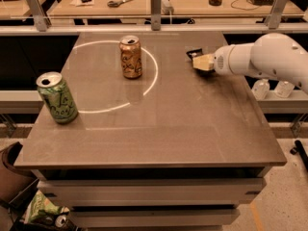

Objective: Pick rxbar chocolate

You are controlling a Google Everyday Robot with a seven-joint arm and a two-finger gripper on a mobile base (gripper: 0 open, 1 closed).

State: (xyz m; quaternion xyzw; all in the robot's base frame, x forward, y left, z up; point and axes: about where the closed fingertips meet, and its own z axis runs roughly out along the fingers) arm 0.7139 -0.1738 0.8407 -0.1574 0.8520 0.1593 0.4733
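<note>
Rxbar chocolate (194, 53) lies at the pincer (202, 62) tip.

**Bar mostly hiding under the gripper at the table's far right**

The gripper (201, 62) is sitting low over the far right of the table (168, 129) and is covering most of the rxbar chocolate (194, 53). Only a dark corner is poking out on the far side, too small for reading any print, and whether the two are touching is not coming through. The white arm (269, 59) is running off the right edge, and its lower side is hiding part of two pale bottles (273, 88) beyond the table. A green bag (42, 211) on the floor is being cut off by the bottom edge.
</note>
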